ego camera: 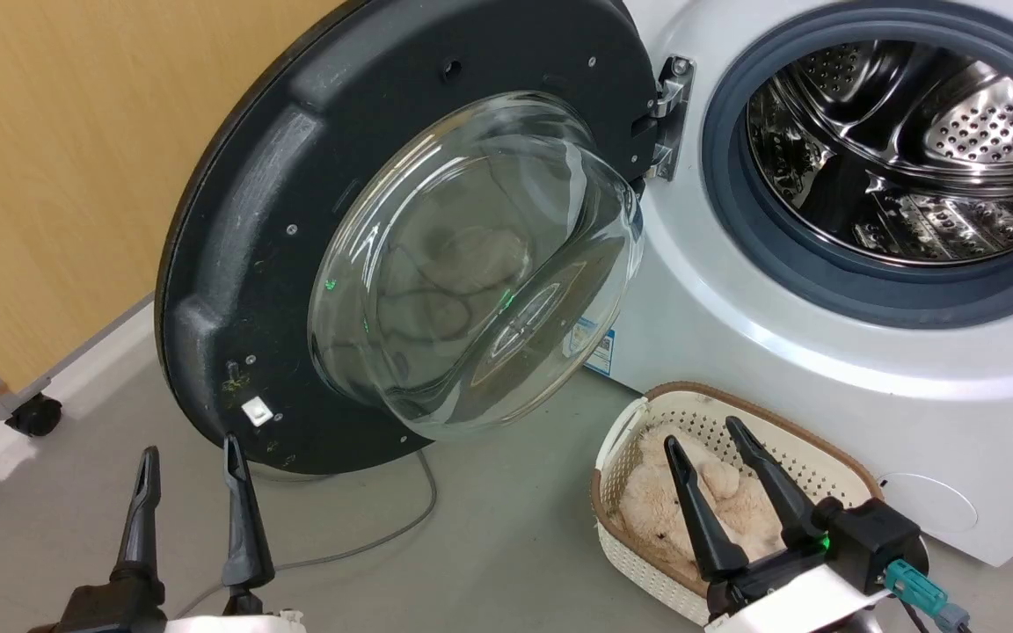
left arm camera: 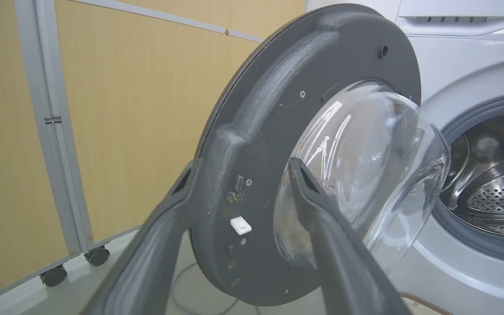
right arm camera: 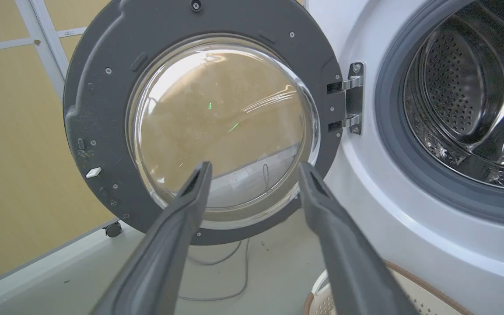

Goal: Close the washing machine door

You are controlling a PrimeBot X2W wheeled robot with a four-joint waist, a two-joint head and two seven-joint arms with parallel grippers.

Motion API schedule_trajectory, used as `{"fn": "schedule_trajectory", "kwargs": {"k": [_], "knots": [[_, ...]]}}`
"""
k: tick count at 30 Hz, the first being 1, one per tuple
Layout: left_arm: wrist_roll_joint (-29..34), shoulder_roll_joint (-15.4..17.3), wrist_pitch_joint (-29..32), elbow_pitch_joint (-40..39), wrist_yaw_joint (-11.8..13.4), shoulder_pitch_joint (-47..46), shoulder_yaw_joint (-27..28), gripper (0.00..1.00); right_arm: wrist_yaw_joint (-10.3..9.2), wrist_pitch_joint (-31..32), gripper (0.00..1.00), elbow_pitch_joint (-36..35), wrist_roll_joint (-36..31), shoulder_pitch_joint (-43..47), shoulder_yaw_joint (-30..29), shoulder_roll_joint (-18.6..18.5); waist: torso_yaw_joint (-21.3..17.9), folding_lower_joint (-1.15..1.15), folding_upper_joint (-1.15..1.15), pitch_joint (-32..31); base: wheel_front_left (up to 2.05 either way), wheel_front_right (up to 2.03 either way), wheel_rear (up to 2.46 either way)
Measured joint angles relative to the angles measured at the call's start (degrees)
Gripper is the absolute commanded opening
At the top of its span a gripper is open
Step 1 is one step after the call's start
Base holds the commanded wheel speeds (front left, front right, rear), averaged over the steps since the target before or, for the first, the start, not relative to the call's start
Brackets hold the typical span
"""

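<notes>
The washing machine door (ego camera: 295, 220) hangs wide open to the left of the washing machine (ego camera: 823, 352), its dark inner face and bulging glass bowl (ego camera: 471, 272) turned toward me, held by a metal hinge (ego camera: 672, 114). The steel drum (ego camera: 911, 149) lies open behind a grey gasket. My left gripper (ego camera: 192, 464) is open just below the door's lower rim, its fingers straddling the rim edge in the left wrist view (left arm camera: 243, 168). My right gripper (ego camera: 704, 435) is open over the basket, apart from the door (right arm camera: 103, 109), and points at the glass bowl (right arm camera: 254, 168).
A white perforated basket (ego camera: 823, 457) with a beige plush toy (ego camera: 674, 510) sits on the floor before the washer. A grey cable (ego camera: 383, 527) trails under the door. A wheeled wooden partition (ego camera: 32, 176) stands at the left, castors (ego camera: 36, 415) near the door.
</notes>
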Motion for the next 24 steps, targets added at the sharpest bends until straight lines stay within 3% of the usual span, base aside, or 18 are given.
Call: {"fn": "schedule_trajectory", "kwargs": {"k": [2, 3, 4, 10, 14, 20, 21, 24], "knots": [[-0.41, 0.00, 0.00, 0.18, 0.00, 0.17, -0.01, 1.00, 0.00, 0.00, 1.00, 0.02, 0.00, -0.01, 0.01, 0.00, -0.02, 0.00, 0.00, -0.02, 0.00, 0.00, 0.00], [-0.77, 0.00, 0.00, 0.24, -0.01, 0.24, -0.03, 0.24, 0.00, 0.00, 1.00, 0.03, 0.00, -0.01, 0.00, 0.00, -0.02, 0.00, 0.00, -0.02, 0.00, 0.00, 0.00], [-1.07, 0.00, 0.00, 0.24, -0.03, 0.25, 0.01, 0.00, 0.00, 0.00, 1.00, 0.03, 0.00, -0.02, 0.01, -0.01, -0.01, 0.00, 0.00, -0.02, 0.00, 0.00, 0.00], [-1.91, -0.04, 0.00, -2.32, -0.62, -0.09, 3.03, 0.00, 0.00, -0.01, 1.00, 0.02, 0.00, -0.01, -0.09, -0.13, 0.16, 0.00, 0.00, 0.21, 0.00, 0.00, 0.00], [-1.94, 0.66, -0.01, -3.35, -4.38, -2.55, 8.03, 0.00, 0.00, -0.01, 1.00, -0.21, -0.03, 0.08, -0.36, -0.27, 0.14, 0.00, 0.00, 0.66, 0.00, 0.00, 0.00], [-6.97, 5.37, -0.01, 0.69, -10.44, -11.68, 15.58, 0.00, 0.00, -0.01, 1.00, -1.11, -0.62, 0.58, -1.81, -0.81, 0.01, 0.00, 0.00, 1.80, 0.00, 0.00, 0.00], [-9.50, 7.61, 0.02, 4.27, -11.68, -15.21, 16.90, 0.00, 0.00, -0.01, 1.00, -1.53, -0.86, 0.69, -2.29, -0.97, -0.05, 0.00, 0.00, 2.20, 0.00, 0.00, 0.00], [-14.88, 10.85, 2.58, 10.17, -12.59, -21.47, 18.79, 0.00, 0.00, -0.01, 1.00, -2.43, -1.44, 1.40, -3.07, -1.02, -0.14, 0.00, 0.00, 2.72, 0.00, 0.00, 0.00]]}}
